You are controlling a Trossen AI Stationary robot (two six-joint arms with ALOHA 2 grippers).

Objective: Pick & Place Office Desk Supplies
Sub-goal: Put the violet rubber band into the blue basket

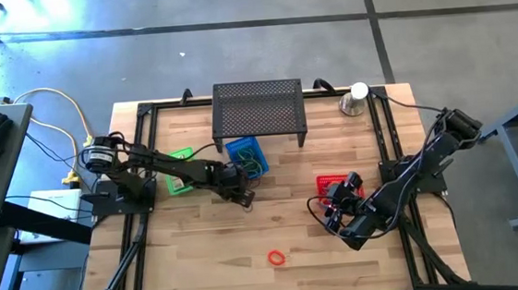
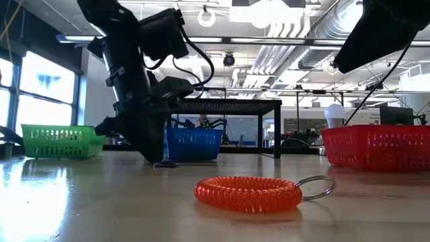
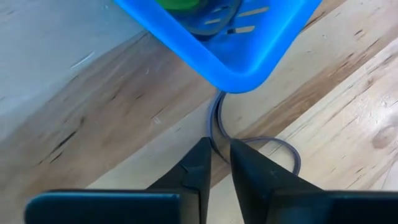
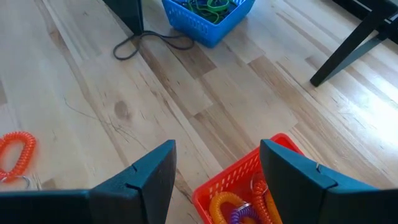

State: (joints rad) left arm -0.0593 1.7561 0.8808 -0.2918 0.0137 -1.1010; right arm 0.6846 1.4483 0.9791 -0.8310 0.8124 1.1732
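Baskets sit on the wooden table (image 1: 212, 251): a green basket (image 1: 178, 157) by the left arm, a blue basket (image 1: 246, 155) in the middle, and a red basket (image 1: 330, 182) by the right arm. The left gripper (image 3: 219, 163) is down on the wood just beside a corner of the blue basket, with its two fingers closing around a thin gray band (image 3: 281, 144) that lies flat there. Green loops fill the blue basket. The right gripper (image 4: 214, 163) hangs over the red basket with its fingers spread wide, grasping nothing; orange and purple coils lie in that basket. An orange coil (image 2: 247, 192) with a little metal ring (image 2: 317, 186) lies alone on the bare wood near the front edge, well apart from both arms. A black mesh stand (image 1: 258, 108) is behind the blue basket, and a silver cup (image 1: 355, 100) with a white ball is in the far right corner.
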